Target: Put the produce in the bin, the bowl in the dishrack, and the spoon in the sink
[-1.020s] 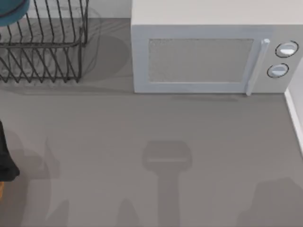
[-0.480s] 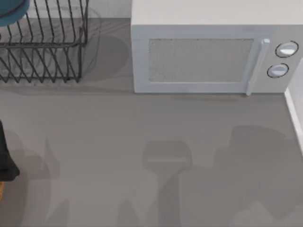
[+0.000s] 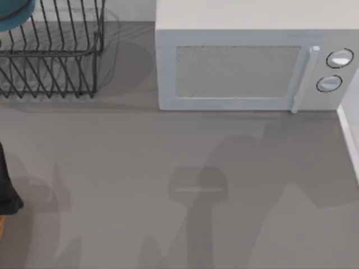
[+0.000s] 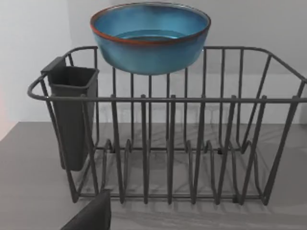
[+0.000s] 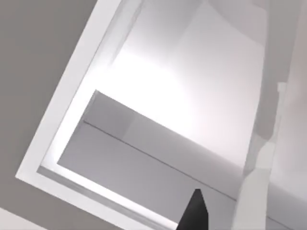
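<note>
Round teal-blue glazed bowl [image 4: 150, 37] with reddish rim sits atop the black wire dishrack [image 4: 168, 143], top view's far left; left gripper faces it from the front. Right wrist over white sink basin [image 5: 144, 158]. Can't tell either gripper's opening

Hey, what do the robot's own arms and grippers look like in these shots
Little of them shows. The left arm is a matte black, blocky part at the top view's left edge, with a sliver of orange beneath it. The left gripper's finger is a dark grey flat wedge; the right gripper's finger is a black pointed tip. No cables or markings are visible.
</note>
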Controlling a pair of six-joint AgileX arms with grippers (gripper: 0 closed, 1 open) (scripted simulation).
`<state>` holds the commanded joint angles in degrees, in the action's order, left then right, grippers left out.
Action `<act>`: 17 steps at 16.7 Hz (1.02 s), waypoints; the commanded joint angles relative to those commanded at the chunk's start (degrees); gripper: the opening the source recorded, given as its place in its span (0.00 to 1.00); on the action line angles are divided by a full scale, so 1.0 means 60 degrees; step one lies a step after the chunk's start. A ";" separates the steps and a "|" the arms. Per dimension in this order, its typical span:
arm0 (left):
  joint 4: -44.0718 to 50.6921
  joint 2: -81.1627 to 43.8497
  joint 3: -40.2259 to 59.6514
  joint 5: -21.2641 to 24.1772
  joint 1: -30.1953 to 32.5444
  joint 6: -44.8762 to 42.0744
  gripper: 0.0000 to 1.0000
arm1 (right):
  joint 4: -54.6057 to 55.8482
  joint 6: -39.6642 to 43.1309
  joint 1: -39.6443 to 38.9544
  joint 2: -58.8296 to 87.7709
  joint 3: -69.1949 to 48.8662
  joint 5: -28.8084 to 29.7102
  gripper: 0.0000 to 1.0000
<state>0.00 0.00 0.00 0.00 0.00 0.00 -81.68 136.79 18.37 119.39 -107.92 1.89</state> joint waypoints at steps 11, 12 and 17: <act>0.0000 0.0000 0.0000 0.0000 0.0000 0.0000 1.00 | -0.1594 -0.1016 -0.1050 0.4051 -0.5664 -0.0001 0.00; 0.0000 0.0000 0.0000 0.0000 0.0000 0.0000 1.00 | -0.1716 -0.1185 -0.1166 0.4420 -0.6207 0.0010 0.00; 0.0000 0.0000 0.0000 0.0000 0.0000 0.0000 1.00 | -0.1990 -0.1775 -0.1544 0.5543 -0.8211 0.0052 0.00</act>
<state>0.00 0.00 0.00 0.00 0.00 0.00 -93.62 126.14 9.10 152.65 -157.18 2.20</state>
